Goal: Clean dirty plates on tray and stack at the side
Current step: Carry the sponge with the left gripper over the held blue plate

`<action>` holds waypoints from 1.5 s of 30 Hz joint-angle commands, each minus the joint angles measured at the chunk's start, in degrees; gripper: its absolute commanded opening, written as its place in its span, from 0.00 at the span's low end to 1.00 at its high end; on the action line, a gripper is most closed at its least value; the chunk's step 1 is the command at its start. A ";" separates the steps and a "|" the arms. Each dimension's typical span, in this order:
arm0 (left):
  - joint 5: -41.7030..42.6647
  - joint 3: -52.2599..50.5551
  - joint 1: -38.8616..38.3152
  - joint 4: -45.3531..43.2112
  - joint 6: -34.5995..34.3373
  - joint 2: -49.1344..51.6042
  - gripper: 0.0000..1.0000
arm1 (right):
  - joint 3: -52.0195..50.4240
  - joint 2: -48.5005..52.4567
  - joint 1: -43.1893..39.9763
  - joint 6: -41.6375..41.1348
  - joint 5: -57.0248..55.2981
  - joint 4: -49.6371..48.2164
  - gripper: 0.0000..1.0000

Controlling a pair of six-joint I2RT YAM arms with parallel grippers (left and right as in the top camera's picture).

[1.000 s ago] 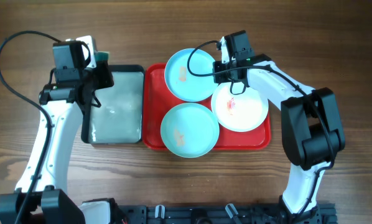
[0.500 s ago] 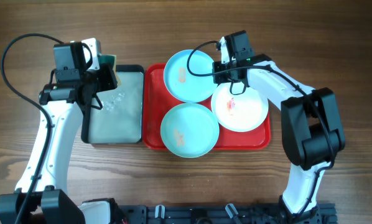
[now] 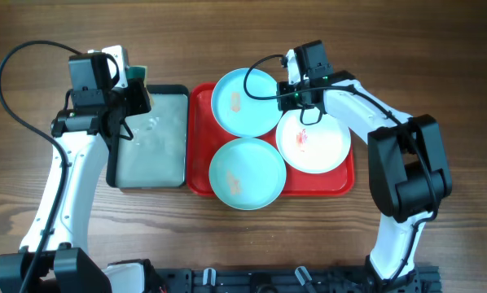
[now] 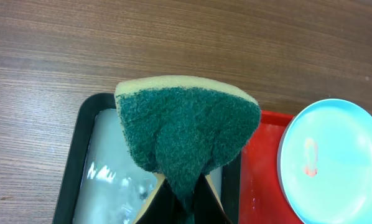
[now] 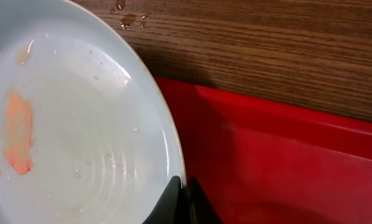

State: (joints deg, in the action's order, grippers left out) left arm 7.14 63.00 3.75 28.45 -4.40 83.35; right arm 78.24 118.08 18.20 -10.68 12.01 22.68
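Plates (image 3: 247, 172): three on tray (image 3: 198, 140), orange smears. Likely stiff, light, wet-slick; rim best hold. Right gripper (image 5: 182, 190) pinches upper plate (image 3: 245, 101) at rim. Left gripper (image 4: 181, 202) clamps sponge (image 4: 186, 127) above grey tray (image 3: 150, 159)

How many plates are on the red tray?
3. The far turquoise plate sits at the red tray's back edge, the near turquoise plate at its front edge, and the white plate on the right. None seems hidden under another.
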 commanded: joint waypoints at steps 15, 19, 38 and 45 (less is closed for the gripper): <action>-5.35 0.96 -0.17 -1.55 1.36 -1.07 0.04 | 0.94 0.57 -0.04 0.02 1.40 -0.59 0.04; -10.05 0.98 -0.17 -6.99 0.92 -1.07 0.04 | 0.94 0.57 -0.04 -0.02 1.40 -1.18 0.04; -9.07 6.69 -11.28 6.95 1.95 10.21 0.04 | 0.94 0.57 -0.04 0.04 2.91 -1.81 0.04; -8.22 28.48 -10.93 26.51 0.70 11.39 0.04 | 0.94 0.57 -0.02 -0.04 10.01 -2.51 0.04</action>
State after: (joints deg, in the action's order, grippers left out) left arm -2.15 90.52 -7.55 52.95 -2.90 94.11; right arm 78.24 118.08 18.20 -10.66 17.32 20.27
